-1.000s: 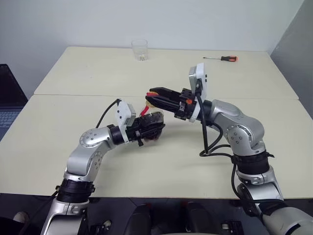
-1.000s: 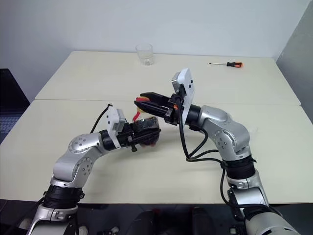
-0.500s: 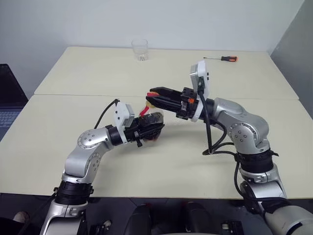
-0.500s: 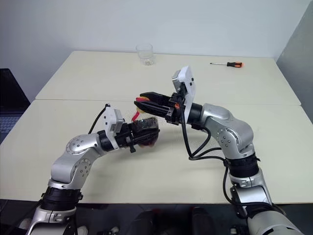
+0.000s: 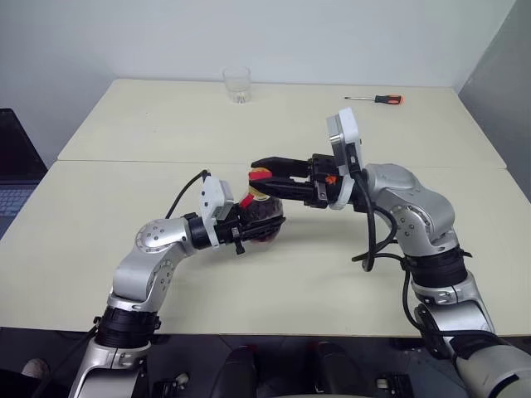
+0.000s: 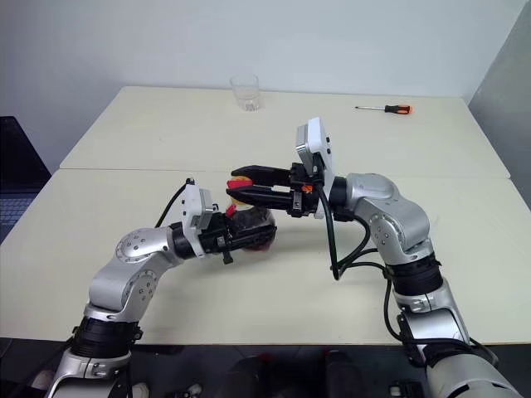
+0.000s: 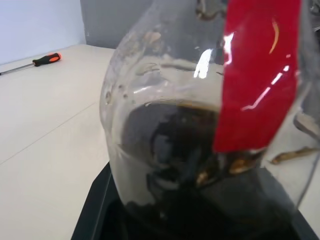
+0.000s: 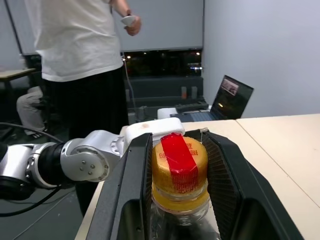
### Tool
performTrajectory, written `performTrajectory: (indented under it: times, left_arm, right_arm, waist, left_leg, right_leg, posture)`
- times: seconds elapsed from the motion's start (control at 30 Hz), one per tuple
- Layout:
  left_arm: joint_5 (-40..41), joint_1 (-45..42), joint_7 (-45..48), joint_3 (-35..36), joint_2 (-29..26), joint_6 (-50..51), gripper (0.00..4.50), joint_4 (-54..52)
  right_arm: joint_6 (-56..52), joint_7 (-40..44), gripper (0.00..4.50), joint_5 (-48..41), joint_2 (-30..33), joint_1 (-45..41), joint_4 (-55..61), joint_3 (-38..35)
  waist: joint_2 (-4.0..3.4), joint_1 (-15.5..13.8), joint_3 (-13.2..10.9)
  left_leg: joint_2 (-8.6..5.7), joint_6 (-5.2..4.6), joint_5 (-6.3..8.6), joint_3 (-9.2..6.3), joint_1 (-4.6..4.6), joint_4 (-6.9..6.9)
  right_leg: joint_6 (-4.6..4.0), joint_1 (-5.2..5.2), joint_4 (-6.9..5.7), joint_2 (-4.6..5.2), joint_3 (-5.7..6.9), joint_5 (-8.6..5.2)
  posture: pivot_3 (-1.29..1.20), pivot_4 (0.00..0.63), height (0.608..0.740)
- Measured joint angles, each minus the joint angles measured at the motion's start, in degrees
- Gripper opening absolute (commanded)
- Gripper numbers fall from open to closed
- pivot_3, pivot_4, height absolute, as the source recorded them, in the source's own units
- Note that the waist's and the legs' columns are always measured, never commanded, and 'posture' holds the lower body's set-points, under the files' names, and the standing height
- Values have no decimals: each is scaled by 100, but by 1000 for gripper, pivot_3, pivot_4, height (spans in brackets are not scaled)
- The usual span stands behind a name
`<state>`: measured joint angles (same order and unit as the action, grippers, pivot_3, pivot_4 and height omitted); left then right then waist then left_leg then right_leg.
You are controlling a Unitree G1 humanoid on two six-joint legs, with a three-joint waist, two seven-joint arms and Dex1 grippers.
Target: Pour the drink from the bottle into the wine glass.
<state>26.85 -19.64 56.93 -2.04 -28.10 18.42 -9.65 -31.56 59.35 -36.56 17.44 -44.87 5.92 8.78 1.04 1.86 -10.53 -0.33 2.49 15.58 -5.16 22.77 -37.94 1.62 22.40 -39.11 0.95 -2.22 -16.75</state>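
My left gripper (image 5: 265, 224) is shut on the rounded body of the small clear bottle (image 6: 249, 227), holding it well above the table. The dark drink (image 7: 175, 155) fills the bottle's lower part, and a red strip (image 7: 255, 75) runs up its neck. My right gripper (image 5: 262, 177) reaches in level from the right, shut on the bottle's yellow cap (image 8: 179, 167), one finger pressed to each side of it. The wine glass is at the back of the table.
The short clear wine glass stands at the far edge of the back table. An orange-handled screwdriver (image 5: 377, 99) lies at the back right. A laptop (image 5: 12, 166) sits off to the left. A person (image 8: 80, 60) stands off to the left.
My right wrist has turned and its gripper has levelled out while staying on the cap. The left gripper and the bottle have hardly moved.
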Motion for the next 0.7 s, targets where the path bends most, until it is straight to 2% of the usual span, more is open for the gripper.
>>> performTrajectory:
  times: [0.3,0.7]
  left_arm:
    - [111,202,0,11,-70,59,1947,-301]
    - [131,199,-16,22,-71,112,1947,-320]
  right_arm:
    - [423,666,1202,258,19,-193,-233,105]
    - [593,780,1202,385,-12,-316,-434,96]
  waist:
    - [0,-2,0]
    - [0,-2,0]
  left_leg:
    - [-1,0,0,-3,-1,-1]
    - [0,0,0,-3,-1,-1]
  right_leg:
    - [0,-1,-1,0,2,0]
    - [0,-1,0,1,1,0]
  posture:
    - [0,150,740]
    - [0,150,740]
